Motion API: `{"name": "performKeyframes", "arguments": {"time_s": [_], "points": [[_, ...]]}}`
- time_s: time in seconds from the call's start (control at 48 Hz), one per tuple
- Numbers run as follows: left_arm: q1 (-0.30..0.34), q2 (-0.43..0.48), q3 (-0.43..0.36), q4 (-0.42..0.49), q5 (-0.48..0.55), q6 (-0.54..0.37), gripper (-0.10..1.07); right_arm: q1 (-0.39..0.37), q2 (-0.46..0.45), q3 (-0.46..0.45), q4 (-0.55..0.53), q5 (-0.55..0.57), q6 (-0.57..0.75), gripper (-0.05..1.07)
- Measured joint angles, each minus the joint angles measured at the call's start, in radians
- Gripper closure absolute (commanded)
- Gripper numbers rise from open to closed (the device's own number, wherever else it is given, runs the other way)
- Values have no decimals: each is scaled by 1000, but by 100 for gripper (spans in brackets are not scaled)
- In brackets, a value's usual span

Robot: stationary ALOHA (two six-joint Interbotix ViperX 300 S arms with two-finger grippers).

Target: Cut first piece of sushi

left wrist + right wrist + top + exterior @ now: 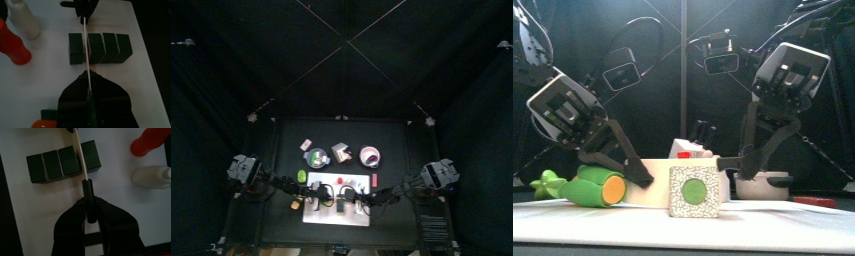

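Black curtains close in a small black table, and on it lies a white cutting board (143, 50) carrying the sushi roll (100, 48), a dark row of blocks already scored into several segments. Both arms meet over it: the left gripper (89, 95) and the right gripper (90, 217) each clench one end of a thin knife (85, 47), whose pale blade spans between them and lies across the roll's long axis. In both wrist views the blade sits over the seam between the end segment and the rest, so the coming cut looks to turn on pressing straight down there without sliding along the row. Whether the edge already touches the roll I cannot tell. A red bottle (12, 42) and a white bottle (23, 19) stand just beside the roll's end on the board, leaving little room on that side; the other long side of the board is bare. Nearer the front view stand a green toy (593, 185) and the roll's patterned end
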Motion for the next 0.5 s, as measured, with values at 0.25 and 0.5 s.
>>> {"name": "performKeyframes", "arguments": {"time_s": [0.25,0.5], "points": [[51,-5,0,25,2,0,58,-17,-2,3,-2,5,-2,60],[87,-23,2,63,12,2,58,-41,-5,3,-14,23,-3,60]]}}
